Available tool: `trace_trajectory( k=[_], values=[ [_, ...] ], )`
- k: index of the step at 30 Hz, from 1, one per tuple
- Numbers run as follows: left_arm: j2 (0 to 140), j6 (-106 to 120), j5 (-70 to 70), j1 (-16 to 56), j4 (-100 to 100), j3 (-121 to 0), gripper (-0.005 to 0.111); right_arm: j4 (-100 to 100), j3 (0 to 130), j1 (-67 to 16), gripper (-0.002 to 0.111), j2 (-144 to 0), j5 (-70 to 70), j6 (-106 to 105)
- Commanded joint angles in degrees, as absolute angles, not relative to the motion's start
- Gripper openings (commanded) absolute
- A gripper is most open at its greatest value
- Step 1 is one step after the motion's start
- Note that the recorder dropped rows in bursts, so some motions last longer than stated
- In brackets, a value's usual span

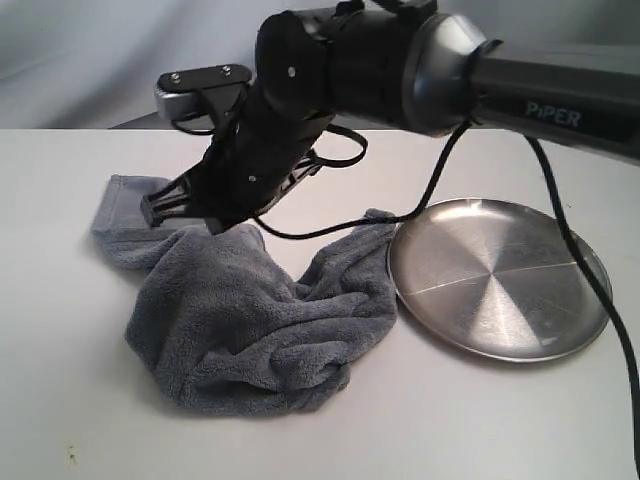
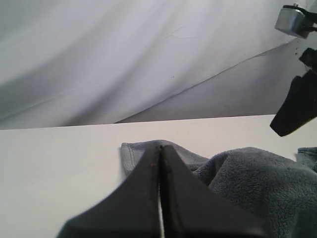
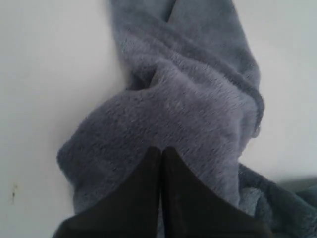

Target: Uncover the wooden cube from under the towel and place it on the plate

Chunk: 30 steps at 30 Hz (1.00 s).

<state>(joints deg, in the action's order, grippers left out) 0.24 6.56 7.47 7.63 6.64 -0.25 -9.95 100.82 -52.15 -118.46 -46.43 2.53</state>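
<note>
The blue-grey towel (image 1: 250,320) lies bunched on the white table, left of the steel plate (image 1: 500,280), whose dish holds nothing. The wooden cube is hidden. My right gripper (image 1: 150,210) reaches across from the right and hovers shut just over the towel's back left part. In the right wrist view its fingertips (image 3: 161,148) meet with no cloth between them, above the towel (image 3: 188,109). My left gripper (image 2: 160,145) is shut and empty, pointing at the towel's hemmed corner (image 2: 136,153). It is out of the exterior view.
The right arm's thick black body (image 1: 400,60) spans the back of the scene above the towel and plate. Its black cable (image 1: 430,190) droops over the towel near the plate's left rim. A grey cloth backdrop (image 2: 124,59) rises behind the table.
</note>
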Motion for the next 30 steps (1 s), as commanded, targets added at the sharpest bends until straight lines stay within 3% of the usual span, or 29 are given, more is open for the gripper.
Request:
trace_trajectory(
  k=[1, 17, 30],
  values=[
    [0.0, 6.4, 7.5, 7.9, 6.7, 0.0, 0.0, -6.5, 96.9, -57.3, 0.0, -115.5, -48.1, 1.5],
    [0.0, 6.4, 7.5, 7.9, 6.7, 0.0, 0.0, 5.5, 65.4, -60.0, 0.0, -94.4, -43.0, 10.2],
    [0.0, 6.4, 7.5, 7.9, 6.7, 0.0, 0.0, 26.5, 63.8, -55.8, 0.0, -93.8, -46.9, 25.9]
  ],
)
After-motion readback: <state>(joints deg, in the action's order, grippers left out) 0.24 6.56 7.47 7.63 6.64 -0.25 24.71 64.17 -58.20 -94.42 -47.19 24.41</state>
